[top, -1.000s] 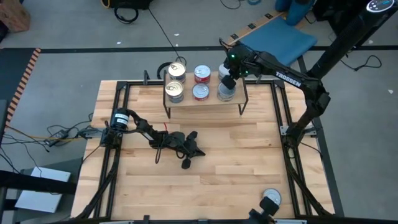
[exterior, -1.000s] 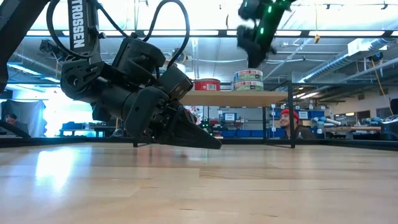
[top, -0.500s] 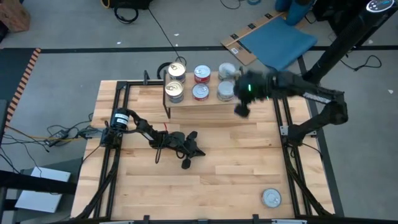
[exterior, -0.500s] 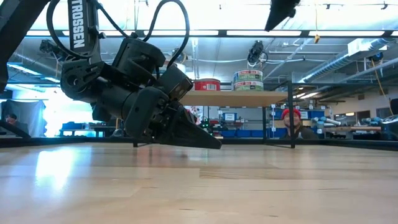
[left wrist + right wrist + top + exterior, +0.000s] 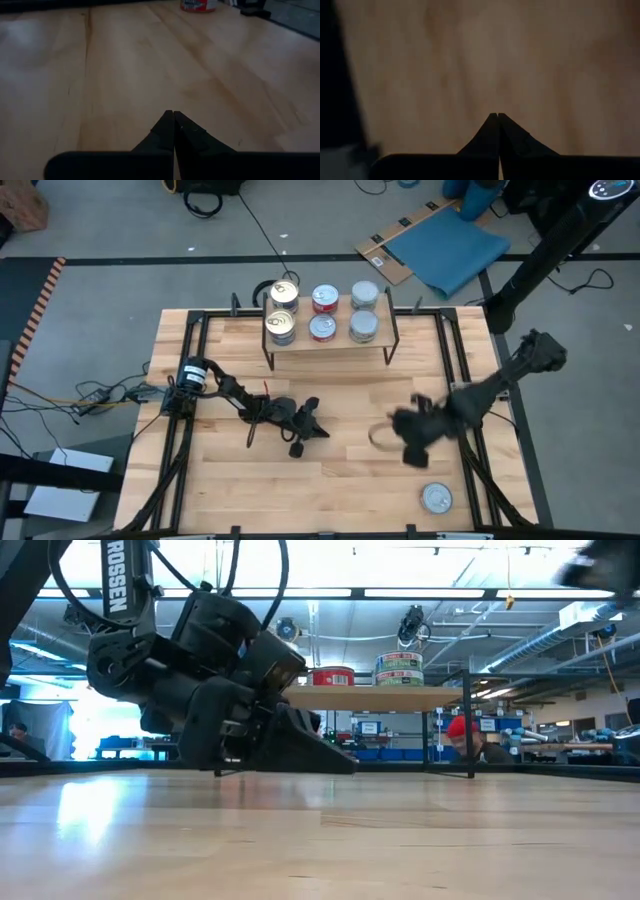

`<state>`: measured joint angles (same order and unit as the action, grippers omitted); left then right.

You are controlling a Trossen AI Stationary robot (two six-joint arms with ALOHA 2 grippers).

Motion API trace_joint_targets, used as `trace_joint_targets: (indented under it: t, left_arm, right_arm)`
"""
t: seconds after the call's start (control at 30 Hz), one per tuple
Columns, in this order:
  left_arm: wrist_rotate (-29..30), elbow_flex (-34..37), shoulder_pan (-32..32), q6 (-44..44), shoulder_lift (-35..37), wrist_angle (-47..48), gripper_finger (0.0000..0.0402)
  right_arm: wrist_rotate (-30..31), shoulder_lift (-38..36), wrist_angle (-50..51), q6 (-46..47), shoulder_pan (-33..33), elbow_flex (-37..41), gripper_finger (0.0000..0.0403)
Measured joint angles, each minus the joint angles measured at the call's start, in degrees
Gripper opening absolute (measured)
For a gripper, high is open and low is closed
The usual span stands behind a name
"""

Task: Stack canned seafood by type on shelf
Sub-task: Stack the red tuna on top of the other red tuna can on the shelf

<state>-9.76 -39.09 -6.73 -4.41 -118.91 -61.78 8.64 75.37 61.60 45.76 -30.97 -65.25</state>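
The shelf (image 5: 330,348), a small wooden board on black wire legs, stands at the table's far side. Several tins of canned seafood stand on it in pairs: gold-topped (image 5: 283,293) at left, red-sided (image 5: 324,298) in the middle, silver-topped (image 5: 364,295) at right. One more silver-topped tin (image 5: 436,498) stands on the table near the front right; the left wrist view shows it far off (image 5: 198,5). My left gripper (image 5: 318,430) is shut, low over the table's middle, holding nothing. My right gripper (image 5: 410,438), blurred, is shut over the table's right half, between the shelf and the loose tin.
A black frame (image 5: 455,370) runs around the tabletop. Bare wood lies between the two grippers and along the near edge. In the low view a person in a red cap (image 5: 462,730) sits in the room beyond the shelf's legs.
My right gripper has swung away from the silver-topped tins at the shelf's right end, toward the table's near edge and downward, tipping to point more steeply down. It carries nothing. My left gripper has rolled a little where it is. The tins on the shelf have stayed put.
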Motion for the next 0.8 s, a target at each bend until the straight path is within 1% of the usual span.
trace_joint_targets:
  t: [0.1,0.17,0.33,0.43,0.6,0.73,0.8]
  left_arm:
    - [0.02,-0.02,-0.39,0.09,0.0,-1.2,0.0006]
    - [0.02,-0.02,-0.61,0.1,0.0,-1.77,0.0006]
    - [0.02,-0.02,-1.43,-0.05,0.0,-1.77,0.0006]
    - [0.02,-0.02,-1.86,-0.09,0.0,-1.77,0.0006]
    - [-0.07,-0.02,-2.94,0.08,0.0,-1.43,0.0006]
    - [-0.09,-0.02,-3.79,0.08,0.0,-1.66,0.0006]
    - [1.05,-0.02,-3.99,0.04,0.0,-1.71,0.0006]
  right_arm:
    - [-4.98,0.94,-5.3,7.72,-6.44,4.51,0.0003]
    - [-7.76,1.68,-9.03,11.77,-9.62,6.44,0.0003]
    - [-13.83,4.88,-12.37,18.46,-15.16,8.3,0.0003]
    - [-18.83,7.47,-12.28,19.23,-17.49,8.88,0.0003]
    - [-24.11,12.43,-13.44,18.92,-19.92,9.36,0.0003]
    - [-24.91,15.67,-15.22,16.15,-20.21,9.4,0.0003]
    - [-25.05,17.21,-16.43,14.28,-20.14,9.4,0.0003]
